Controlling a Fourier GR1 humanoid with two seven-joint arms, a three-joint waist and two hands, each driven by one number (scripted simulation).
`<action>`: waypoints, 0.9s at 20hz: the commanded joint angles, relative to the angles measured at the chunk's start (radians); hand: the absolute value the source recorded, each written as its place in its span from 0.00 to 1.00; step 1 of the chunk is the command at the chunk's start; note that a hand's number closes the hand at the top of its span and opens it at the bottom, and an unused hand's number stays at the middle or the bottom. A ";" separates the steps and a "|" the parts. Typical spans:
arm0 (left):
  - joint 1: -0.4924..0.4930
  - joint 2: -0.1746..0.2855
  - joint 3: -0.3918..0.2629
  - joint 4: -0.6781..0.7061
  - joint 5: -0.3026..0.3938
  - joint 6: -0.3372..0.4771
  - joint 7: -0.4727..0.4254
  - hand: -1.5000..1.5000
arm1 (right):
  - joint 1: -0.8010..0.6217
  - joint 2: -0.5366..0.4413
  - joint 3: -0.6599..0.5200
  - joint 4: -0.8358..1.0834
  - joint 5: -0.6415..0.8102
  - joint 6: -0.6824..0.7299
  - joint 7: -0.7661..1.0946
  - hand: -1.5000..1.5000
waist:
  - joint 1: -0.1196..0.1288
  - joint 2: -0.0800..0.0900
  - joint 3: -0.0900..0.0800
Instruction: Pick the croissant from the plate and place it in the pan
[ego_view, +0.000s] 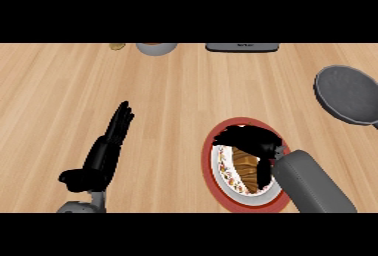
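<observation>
Here: right hand open over the croissant, which lies on the plate

The largest thing is the counter (184, 100), a top of pale wood planks with the grain running from near to far; it fills the view, and nothing of the room past it shows.

One grey pan (347, 95) sits at the right edge, round and dull, partly cut off by the frame. It is well apart from the one plate (208, 170), which lies at lower right, with a red rim round a white, patterned inner ring.

Two grey forearms come in from below. The right forearm (314, 185) crosses the plate's near right side. The left forearm (77, 206) barely shows at lower left.

The left hand (107, 145) rests on the left, off the plate, its fingers straight and together, pointing away. The right hand (251, 137) hangs over the plate's far half, fingers stretched out to the left above the far end of the croissant (247, 172).

There is one croissant, golden brown with darker ridges across it. Its near end lies on the plate's white part, and its far end is hidden under the hand.

Three small things line the far edge, all cut off: a dark flat slab (242, 47), a grey bowl (156, 48) and a small yellowish item (117, 46).
</observation>
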 joint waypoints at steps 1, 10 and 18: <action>0.041 -0.007 -0.040 -0.096 -0.019 0.006 0.053 0.50 | -0.010 0.013 0.082 0.086 0.092 -0.048 -0.069 1.00 | 0.012 0.006 0.005; 0.003 -0.012 0.011 -0.039 -0.027 -0.005 0.045 0.50 | 0.017 0.014 0.029 0.091 0.164 -0.151 -0.136 1.00 | -0.001 0.005 0.004; 0.009 0.008 0.069 -0.029 0.017 -0.035 0.031 0.50 | 0.050 0.030 -0.153 0.046 0.098 -0.280 -0.038 1.00 | -0.019 0.000 0.004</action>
